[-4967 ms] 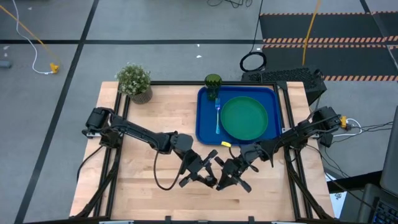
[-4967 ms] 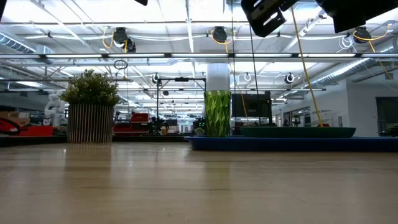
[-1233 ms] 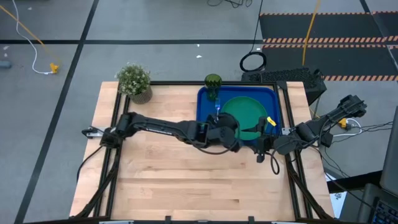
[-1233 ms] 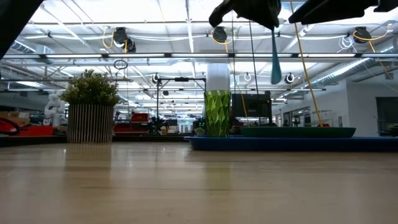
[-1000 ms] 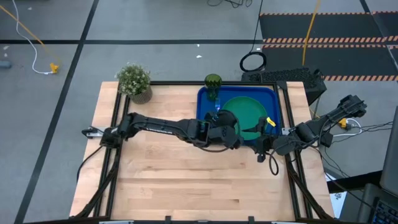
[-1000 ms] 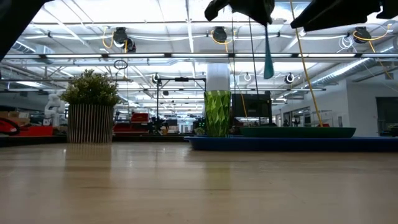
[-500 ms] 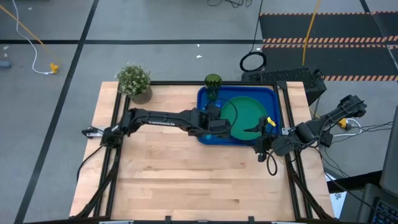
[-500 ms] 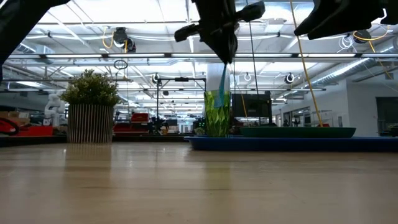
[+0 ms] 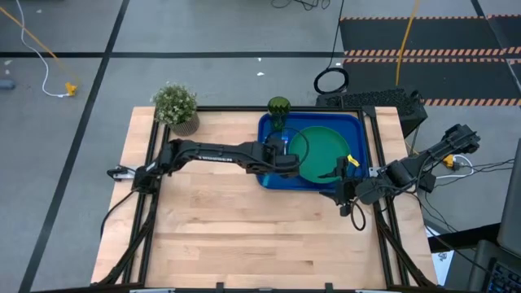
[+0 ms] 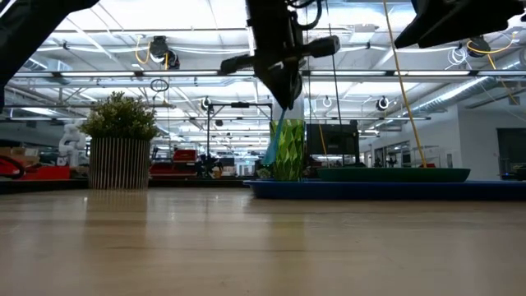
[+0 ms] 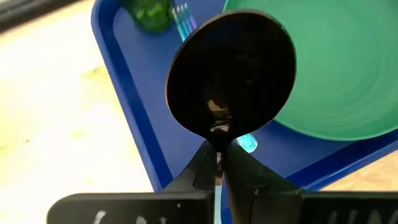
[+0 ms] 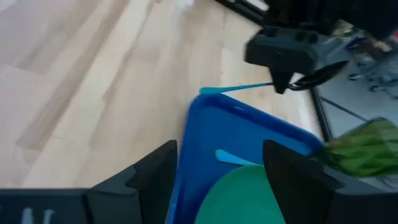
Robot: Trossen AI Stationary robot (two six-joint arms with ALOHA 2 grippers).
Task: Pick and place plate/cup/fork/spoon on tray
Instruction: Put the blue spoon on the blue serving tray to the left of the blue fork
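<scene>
The desk carries the tray at its 1 o'clock part. The plate lies flat inside the tray, toward the 3 o'clock side. The cup stands upright in the tray's corner at 11 o'clock. The fork lies in the tray between the plate and the 9 o'clock rim, just beside the cup. The left end effector hangs above the tray's 9 o'clock side, clenched on the spoon, whose handle points down over the tray rim. The right end effector waits with fingers spread, near the tray's 5 o'clock corner, grasping nothing.
</scene>
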